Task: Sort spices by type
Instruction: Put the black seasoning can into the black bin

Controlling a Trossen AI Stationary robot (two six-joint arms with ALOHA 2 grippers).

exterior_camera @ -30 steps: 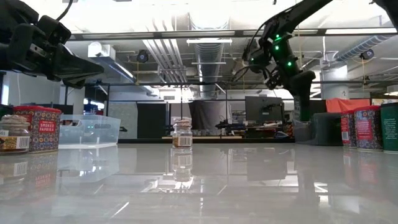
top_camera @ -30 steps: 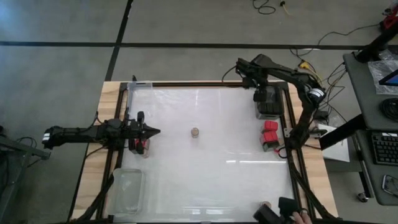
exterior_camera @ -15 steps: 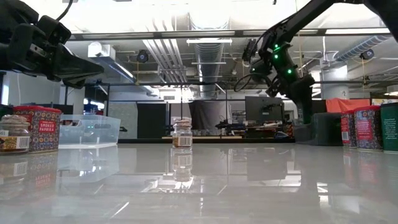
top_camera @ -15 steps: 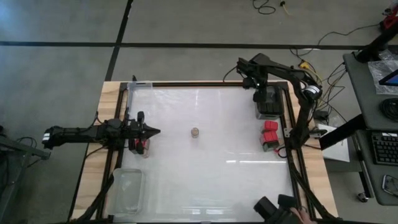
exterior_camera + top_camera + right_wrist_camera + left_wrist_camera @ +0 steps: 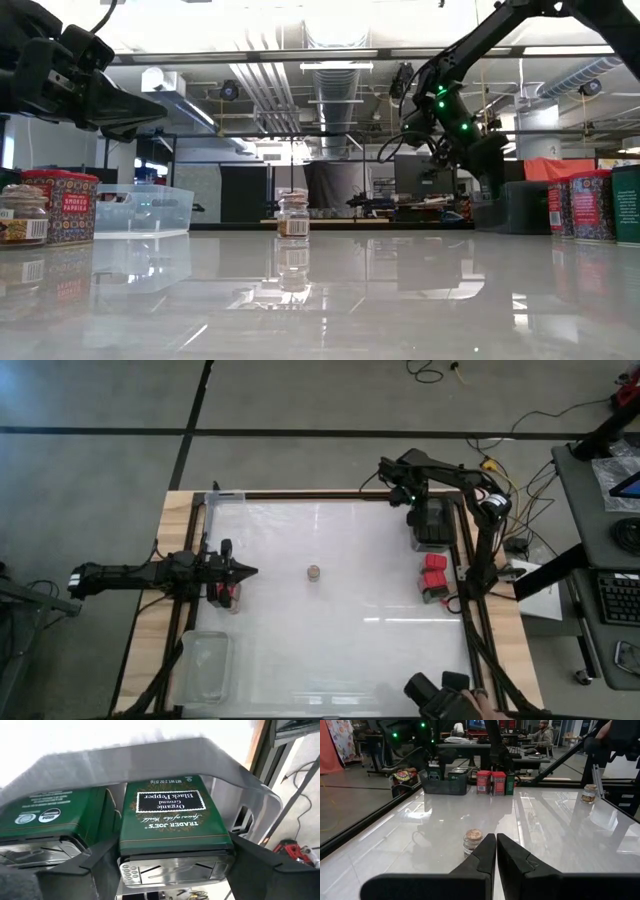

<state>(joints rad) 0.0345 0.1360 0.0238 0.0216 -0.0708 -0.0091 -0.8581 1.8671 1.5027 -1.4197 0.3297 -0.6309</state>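
Two green black-pepper tins lie in a grey bin at the far right. My right gripper hangs open above it, slanting down, a finger on either side of the right-hand tin, apart from it. Two red tins stand nearer on the table. A round tan-topped jar stands upright at the table's middle. My left gripper waits shut and level at the left, above a red tin and a jar.
One clear tray sits at the near left and another at the far left. A person's hand with a dark object reaches over the near edge at the right. A black frame rail runs beside the bin.
My right gripper has come down toward the grey bin and tipped a little away from straight down. The person's hand at the near edge has shifted a little toward the left.
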